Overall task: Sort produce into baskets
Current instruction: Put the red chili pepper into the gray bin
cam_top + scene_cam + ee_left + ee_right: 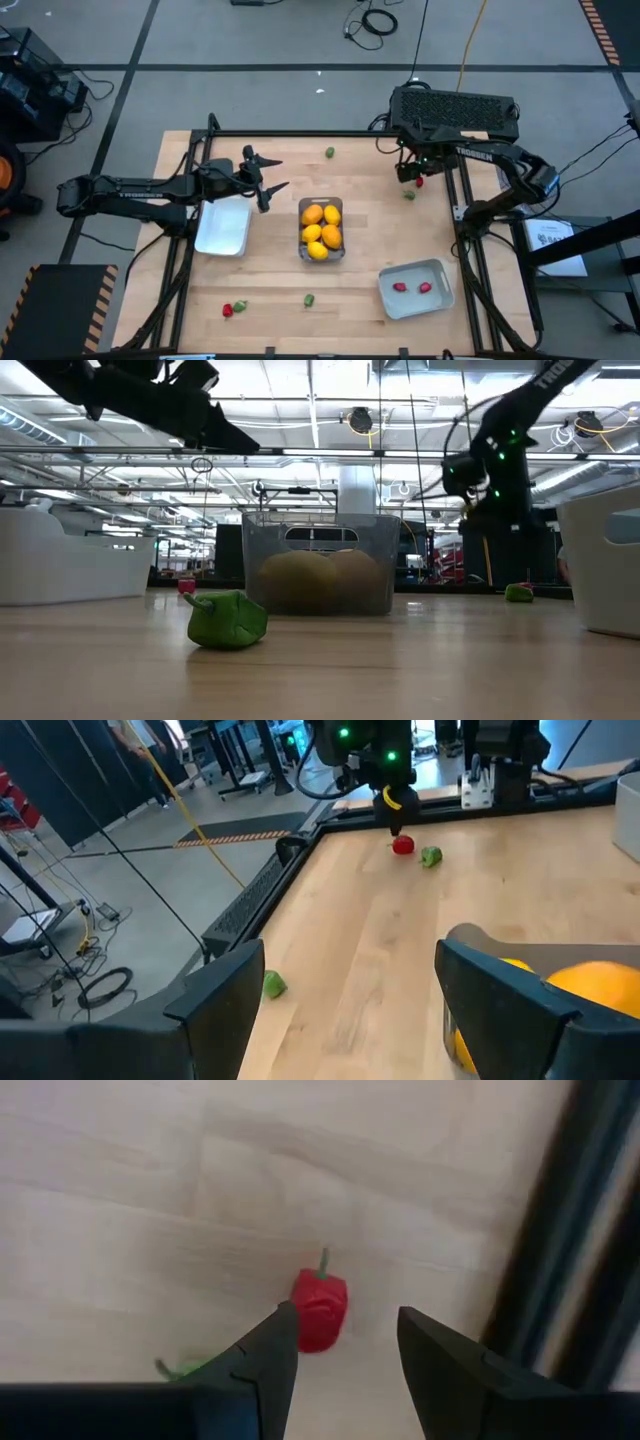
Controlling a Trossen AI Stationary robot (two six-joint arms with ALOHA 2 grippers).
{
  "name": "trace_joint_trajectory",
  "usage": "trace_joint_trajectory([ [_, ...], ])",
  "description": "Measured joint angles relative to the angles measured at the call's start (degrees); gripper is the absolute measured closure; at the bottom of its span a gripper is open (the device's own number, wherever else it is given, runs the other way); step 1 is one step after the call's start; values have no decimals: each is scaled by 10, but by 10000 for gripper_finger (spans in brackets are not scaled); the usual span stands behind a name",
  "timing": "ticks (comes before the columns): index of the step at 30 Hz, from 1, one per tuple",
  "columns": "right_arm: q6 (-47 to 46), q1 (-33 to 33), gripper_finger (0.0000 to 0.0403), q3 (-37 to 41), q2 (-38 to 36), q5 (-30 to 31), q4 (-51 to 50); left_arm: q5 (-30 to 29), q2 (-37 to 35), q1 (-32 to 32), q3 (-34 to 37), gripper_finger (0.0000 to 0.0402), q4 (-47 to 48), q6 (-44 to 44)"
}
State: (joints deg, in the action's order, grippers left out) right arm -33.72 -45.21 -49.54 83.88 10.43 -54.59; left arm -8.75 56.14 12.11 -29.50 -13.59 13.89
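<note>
A red strawberry-like piece is seen lying on the tabletop near its far right corner, just under and slightly ahead of the right gripper, whose fingers are spread and empty, while the left gripper is held wide open above the bare table beyond the white tray.

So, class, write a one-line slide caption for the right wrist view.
Right gripper poised with jaws apart over a red strawberry-like piece lying on the wooden table.
</note>
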Motion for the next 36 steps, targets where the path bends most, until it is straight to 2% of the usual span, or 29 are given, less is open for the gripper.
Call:
trace_joint_trajectory([
  [5, 5, -17, 241, 42, 0, -44, 77, 0, 0, 7, 0, 100, 3, -1],
  [17, -26, -19, 241, 92, 0, -48, 122, 0, 0, 7, 0, 100, 7, -1],
  [23, -38, -17, 241, 97, 0, -48, 124, 0, 0, 7, 0, 100, 7, -2],
  [29, -71, -16, 241, 97, 0, -47, 169, 0, 0, 7, 0, 100, 7, -2],
  [36, -5, -17, 241, 81, 0, -65, 169, 0, 0, 7, 0, 100, 7, -2],
])
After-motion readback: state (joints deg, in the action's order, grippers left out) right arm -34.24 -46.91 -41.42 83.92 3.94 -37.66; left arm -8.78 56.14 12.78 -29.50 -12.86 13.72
